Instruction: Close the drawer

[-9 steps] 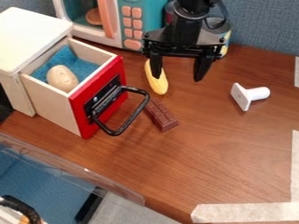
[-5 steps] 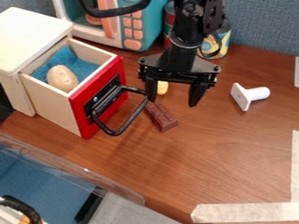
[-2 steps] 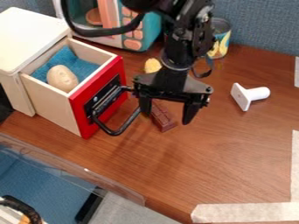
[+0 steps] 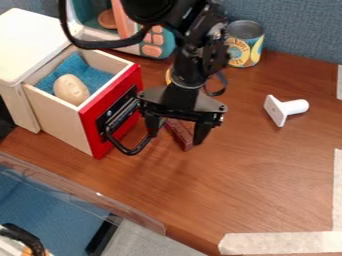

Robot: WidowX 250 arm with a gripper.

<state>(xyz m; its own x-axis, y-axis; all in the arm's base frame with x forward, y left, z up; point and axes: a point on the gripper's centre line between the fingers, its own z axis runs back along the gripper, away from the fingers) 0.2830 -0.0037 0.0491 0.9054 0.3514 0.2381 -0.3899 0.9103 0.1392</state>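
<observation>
Red-front drawer (image 4: pixel 60 120) open at left, toy potato (image 4: pixel 71 89) inside, black fingers (image 4: pixel 201 132) wide apart near the middle, holding nothing, by the handle (image 4: pixel 125 150)

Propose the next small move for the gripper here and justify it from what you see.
Probably ease the gripper toward the white-topped cabinet, pressing on the black handle or red front. The drawer still juts out, its blue lining and potato exposed, and the open gripper is beside the handle, on the side away from the cabinet.
</observation>
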